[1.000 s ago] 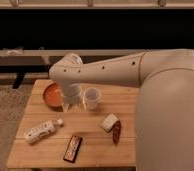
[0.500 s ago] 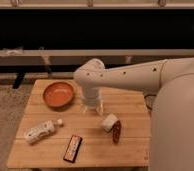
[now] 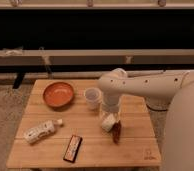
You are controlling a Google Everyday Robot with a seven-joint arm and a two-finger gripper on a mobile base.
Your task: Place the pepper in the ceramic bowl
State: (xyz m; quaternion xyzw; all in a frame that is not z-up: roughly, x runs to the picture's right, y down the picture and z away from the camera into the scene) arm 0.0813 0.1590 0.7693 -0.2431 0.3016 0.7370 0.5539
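From where I stand, the robot's pale arm [image 3: 145, 85] reaches in from the right across the wooden table [image 3: 100, 152] and bends down at a bulky joint. That leaves the gripper [image 3: 110, 113] hanging low over the right half of the tabletop, just above a small white lump [image 3: 108, 122]. The wrist blocks much of my view of the gripper, and its pale fingers blur into the lump below. The jaws stand apart with nothing in them, and I cannot tell whether they touch the lump. The pepper [image 3: 117, 132] lies flat on the wood just beside that lump, on its right and a little nearer to me. It is a slim dark red shape, and its upper end is hard to separate from the shadow under the gripper. The ceramic bowl [image 3: 58, 94] sits well apart at the far left of the table, with no contents that I can make out. A white cup [image 3: 92, 97] stands upright between the bowl and the arm, its right side close against the wrist. Toward the near left edge, a white bottle [image 3: 40, 131] lies on its side, and a flat black-and-orange bar [image 3: 73, 148] rests close to the front. The robot's large body [image 3: 187, 132] fills the right side and is cut off at the edge, hiding that corner of the table.
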